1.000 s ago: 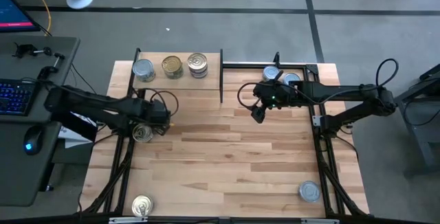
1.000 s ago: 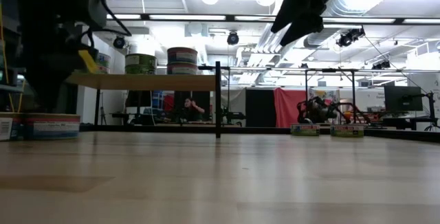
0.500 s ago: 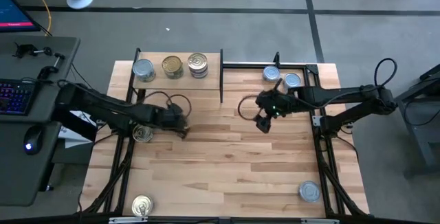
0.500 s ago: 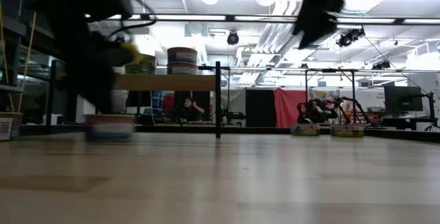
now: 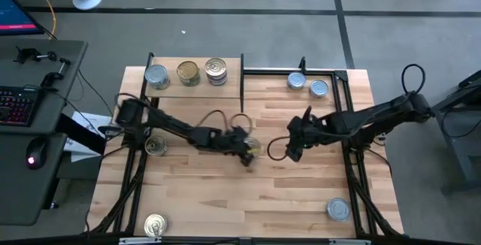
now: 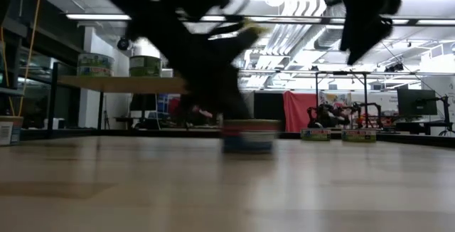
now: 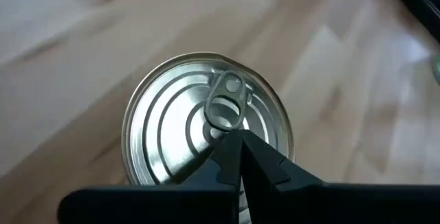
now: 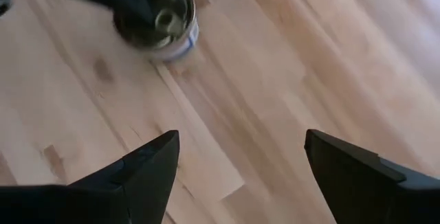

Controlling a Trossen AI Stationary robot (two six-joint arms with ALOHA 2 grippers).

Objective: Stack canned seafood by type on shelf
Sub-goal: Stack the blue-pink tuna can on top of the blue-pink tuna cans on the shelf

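Pushing seems the step: left pincer (image 5: 246, 155), tips together, is set on a tin (image 6: 248, 135) mid-counter, well apart from shelf (image 5: 225, 85). Right pincer (image 5: 291, 149), apart, waits near. Next: handover grasp likely req'd.

grey floor (image 5: 301, 34), red curtain (image 6: 296, 111) — ceiling lights (image 6: 114, 16)

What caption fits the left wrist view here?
Left gripper, fingers shut, pressed on the ring-pull top of a silver tin standing on the wooden tabletop.
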